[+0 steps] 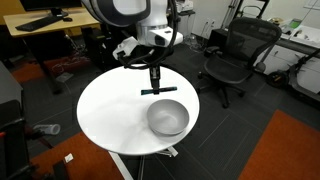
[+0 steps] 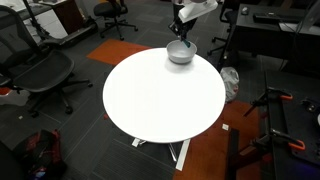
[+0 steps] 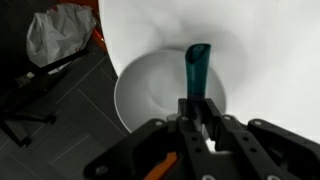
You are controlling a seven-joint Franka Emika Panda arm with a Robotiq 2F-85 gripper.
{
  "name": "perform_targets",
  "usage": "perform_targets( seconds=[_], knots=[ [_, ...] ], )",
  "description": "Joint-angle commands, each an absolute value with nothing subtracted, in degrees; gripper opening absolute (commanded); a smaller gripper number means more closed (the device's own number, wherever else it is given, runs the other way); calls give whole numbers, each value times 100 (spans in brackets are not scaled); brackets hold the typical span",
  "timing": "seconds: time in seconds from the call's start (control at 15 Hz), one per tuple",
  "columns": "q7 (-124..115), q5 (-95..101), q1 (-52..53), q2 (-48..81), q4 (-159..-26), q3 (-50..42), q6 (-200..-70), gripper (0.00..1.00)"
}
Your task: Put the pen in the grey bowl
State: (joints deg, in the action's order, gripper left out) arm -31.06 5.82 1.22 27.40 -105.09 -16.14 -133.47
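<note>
Holding pen (image 3: pixel 197 66) in end effector (image 3: pixel 198 106), above grey bowl (image 3: pixel 145 92).

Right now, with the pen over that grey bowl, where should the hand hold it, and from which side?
The part behind the teal section, pinched across the thin width, coming from above. The wrist view shows the hand holding the pen this way: the slim straight shaft fits between the fingers, and the teal end pokes out free over the grey bowl.
</note>
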Motion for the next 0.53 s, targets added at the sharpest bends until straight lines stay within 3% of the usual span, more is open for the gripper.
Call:
perform_targets(
  seconds=[0.0,0.47],
  knots=[
    [-3241,497,-118,2916,-10170,-1569,-13203,5],
    [-3134,190,-398,3430,-9779,-1465,-13259,5]
  ],
)
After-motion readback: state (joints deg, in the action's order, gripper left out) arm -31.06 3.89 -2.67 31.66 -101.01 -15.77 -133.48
